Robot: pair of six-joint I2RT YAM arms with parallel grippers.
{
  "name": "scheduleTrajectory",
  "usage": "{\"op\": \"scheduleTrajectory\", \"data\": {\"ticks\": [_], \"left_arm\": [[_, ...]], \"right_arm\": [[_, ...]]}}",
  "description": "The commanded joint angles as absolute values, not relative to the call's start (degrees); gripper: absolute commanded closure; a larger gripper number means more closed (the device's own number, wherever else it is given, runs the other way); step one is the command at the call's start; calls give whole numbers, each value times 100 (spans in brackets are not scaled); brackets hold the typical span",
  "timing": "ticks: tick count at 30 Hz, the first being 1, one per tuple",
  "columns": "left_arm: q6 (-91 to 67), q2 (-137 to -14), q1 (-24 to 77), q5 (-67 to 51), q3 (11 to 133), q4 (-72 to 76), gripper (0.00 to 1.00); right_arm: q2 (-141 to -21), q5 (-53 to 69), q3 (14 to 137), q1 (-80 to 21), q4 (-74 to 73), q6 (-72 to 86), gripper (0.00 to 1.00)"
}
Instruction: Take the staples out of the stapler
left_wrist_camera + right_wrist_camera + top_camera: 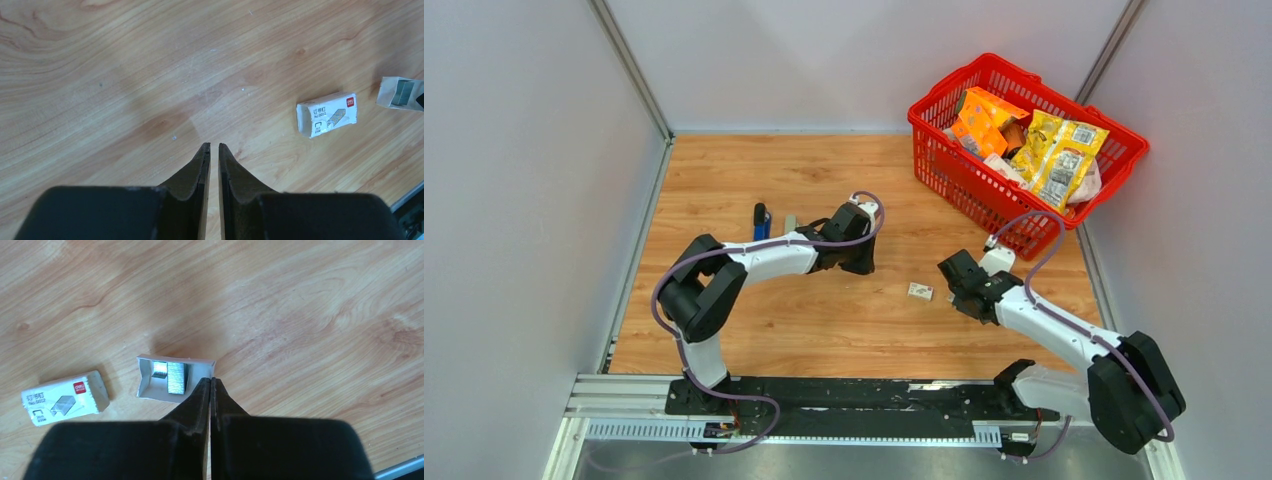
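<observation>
Looking down from above, the blue stapler [761, 221] lies left of the left gripper [859, 260]. The right gripper [949, 275] hovers beside a white box [920, 291].

On the left wrist, the fingers are almost closed with a thin slit between them, holding nothing. The box and an open tray [387, 93] lie off to the right.

On the right wrist, the fingers are pressed together at the tray's corner; whether they pinch its wall is unclear. The staples [176, 377] sit inside the tray.

Red basket [969, 185], silvery staples [176, 377] — stapler [762, 220] perhaps blue.
</observation>
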State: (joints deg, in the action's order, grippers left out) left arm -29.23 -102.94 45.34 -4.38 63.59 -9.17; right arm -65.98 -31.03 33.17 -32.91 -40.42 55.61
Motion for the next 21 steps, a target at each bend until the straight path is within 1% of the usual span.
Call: {"op": "scheduleTrajectory", "data": {"ticks": [1, 13, 21], "left_arm": [[-2830, -10450, 4623, -439, 6662, -932, 82], [-2909, -10749, 4781, -659, 6908, -984, 82], [-2918, -10881, 4930, -685, 7005, -1046, 84]], "right_arm": [[-6381, -2989, 3410, -3270, -3727, 5072, 100], [-6671, -2549, 3366, -3278, -3191, 4597, 100], [-6873, -2549, 3410, -3287, -3059, 4430, 100]]}}
